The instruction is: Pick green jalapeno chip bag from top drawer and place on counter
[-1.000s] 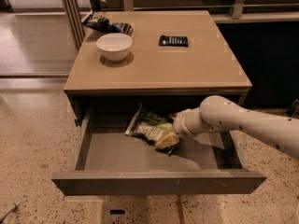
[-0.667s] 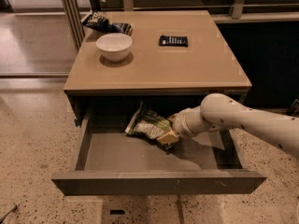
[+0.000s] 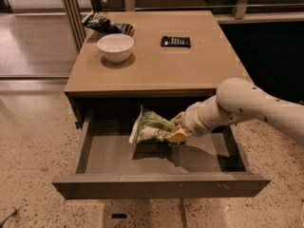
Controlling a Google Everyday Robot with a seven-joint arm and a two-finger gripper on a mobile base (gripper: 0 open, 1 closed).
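Note:
The top drawer (image 3: pixel 161 185) is pulled open below the counter (image 3: pixel 161 68). The green jalapeno chip bag (image 3: pixel 148 126), light green and white, is inside the drawer near its back, tilted up on edge with a shadow beneath it. My gripper (image 3: pixel 175 131) reaches in from the right and is shut on the bag's right edge, holding it a little above the drawer floor. My white arm (image 3: pixel 247 106) crosses the drawer's right side.
On the counter stand a white bowl (image 3: pixel 115 46) at the back left, a dark blue-black snack bag (image 3: pixel 107 24) behind it, and a flat black object (image 3: pixel 175 41) at the back middle. Speckled floor surrounds the table. Metal posts stand at the far left.
My gripper has risen slightly with the green bag in it; the bag now stands more upright off the drawer floor.

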